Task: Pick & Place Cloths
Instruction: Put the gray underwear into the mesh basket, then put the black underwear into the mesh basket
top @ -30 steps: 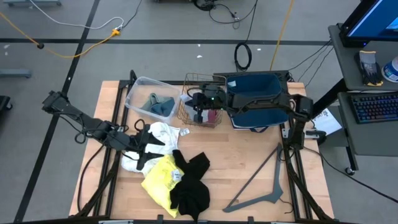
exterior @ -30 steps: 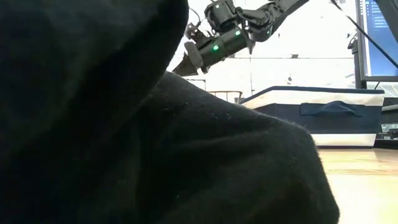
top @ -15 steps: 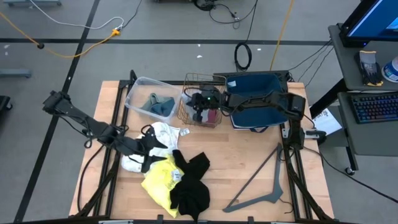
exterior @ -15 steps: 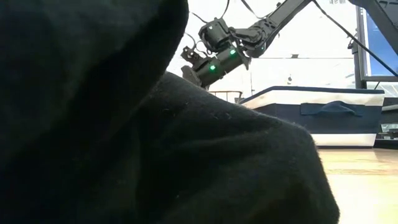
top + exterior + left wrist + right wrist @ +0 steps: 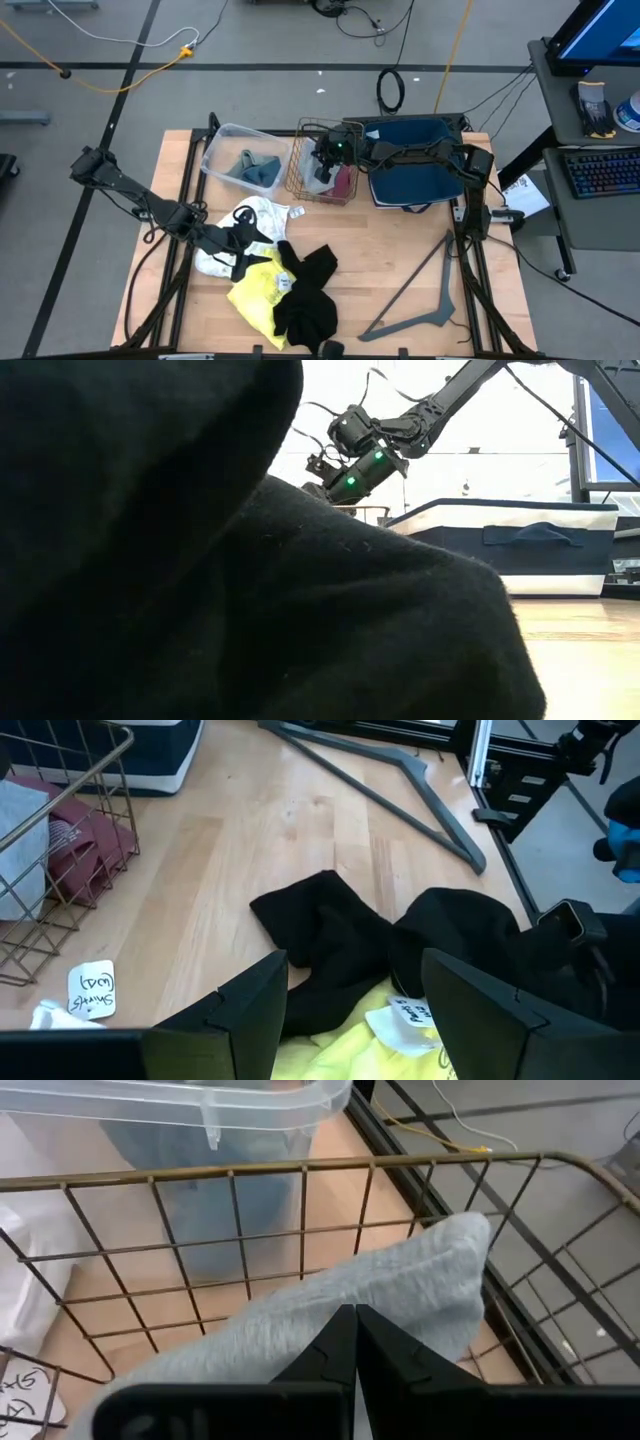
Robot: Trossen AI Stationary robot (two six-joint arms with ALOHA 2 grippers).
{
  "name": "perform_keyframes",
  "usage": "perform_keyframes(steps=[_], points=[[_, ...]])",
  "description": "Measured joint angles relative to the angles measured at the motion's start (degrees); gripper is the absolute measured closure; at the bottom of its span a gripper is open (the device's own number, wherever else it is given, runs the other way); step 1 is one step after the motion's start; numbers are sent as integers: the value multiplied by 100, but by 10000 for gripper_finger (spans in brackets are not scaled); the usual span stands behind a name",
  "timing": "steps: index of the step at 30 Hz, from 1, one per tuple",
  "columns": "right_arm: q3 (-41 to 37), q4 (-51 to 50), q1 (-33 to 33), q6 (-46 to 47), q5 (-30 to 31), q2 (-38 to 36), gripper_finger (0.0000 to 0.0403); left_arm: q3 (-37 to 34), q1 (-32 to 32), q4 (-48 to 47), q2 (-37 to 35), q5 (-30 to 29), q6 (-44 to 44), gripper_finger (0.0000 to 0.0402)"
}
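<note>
My right gripper [image 5: 322,165] reaches over the navy bin into the wire basket [image 5: 300,135] and is shut on the grey cloth [image 5: 400,1280]. A maroon cloth [image 5: 343,185] lies in the same basket. My left gripper [image 5: 355,1020] is open and hovers over the pile near the table's left: white cloth [image 5: 262,212], yellow cloth [image 5: 255,290], black cloth [image 5: 330,935]. Its fingers stand either side of the black cloth's corner without visible touch. A teal-blue cloth [image 5: 255,168] lies in the clear plastic bin. My right gripper pinches the grey cloth between its two shut fingers [image 5: 330,1355]. The cloth bunches just beyond the fingertips [image 5: 330,1305]; one layer or several, I cannot tell. The fingers slant down from the table's right side. The cloth spreads inside the wire basket.
A navy fabric bin [image 5: 410,170] stands right of the basket, under my right arm. The clear plastic bin [image 5: 225,140] sits left of the basket. A grey clothes hanger [image 5: 420,295] lies on bare wood at the near right. A black cloth [image 5: 150,560] blocks most of the low view.
My right gripper has dropped lower into the wire basket with the grey cloth, shifting slightly toward the far edge. My left gripper has barely moved, staying over the pile of white, yellow and black cloths.
</note>
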Motion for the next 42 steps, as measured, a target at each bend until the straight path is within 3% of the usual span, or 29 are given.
perform_keyframes(steps=[7, 15, 25, 29, 37, 42], points=[[-8, -81, 80, -203, 9, -289, 403, 0, -2, 0, 0, -4, -237, 167], [-1, -516, 624, -977, -2, -1178, 403, 0, -142, 12, 0, -10, -271, 167], [1, -2443, 1383, -1625, -4, -2352, 403, 0, -629, 295, 0, -97, -256, 167], [-30, -3182, 1705, -1629, -3, -2707, 403, 0, -813, 307, 31, -434, -416, 167], [-1016, -3210, 2390, -1631, -9, -3507, 403, 0, -1064, 299, 279, -774, -862, 167], [-2047, -2370, 2727, -1629, -11, -4069, 403, 0, -1083, 301, 444, -820, -1180, 167]])
